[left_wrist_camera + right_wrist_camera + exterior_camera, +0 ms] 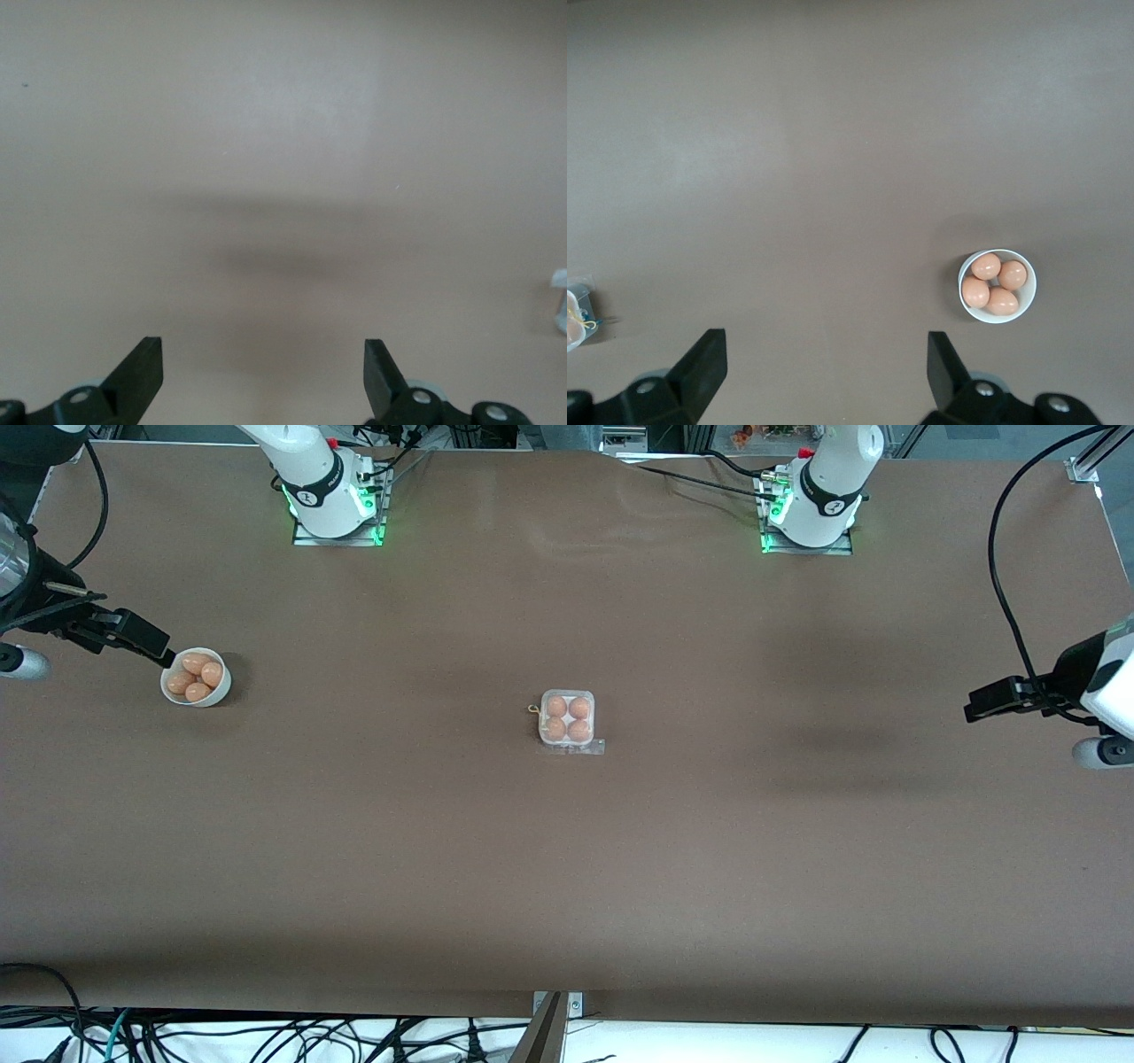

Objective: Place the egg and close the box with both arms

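The egg carton [568, 723] sits closed near the middle of the brown bench [567, 850], all four cells filled with orange-brown eggs under the clear lid, its front tab [592, 747] lying flat on the side nearer the front camera. A round white bowl [196, 677] holding four more eggs stands toward the right arm's end of the bench, well apart from the carton. The right gripper [166, 657] hangs just beside the bowl's rim in the front view; its wrist view shows what the front view cannot, the two black fingers [700, 363] spread wide with nothing between them, the bowl [998, 285] well clear of them and a sliver of the carton [578, 312] at the frame edge. The left gripper [970, 710] hovers over bare bench at the left arm's end, and its wrist view likewise shows the fingers [137, 367] wide apart and empty, with only its shadow and an edge of the carton on the surface below
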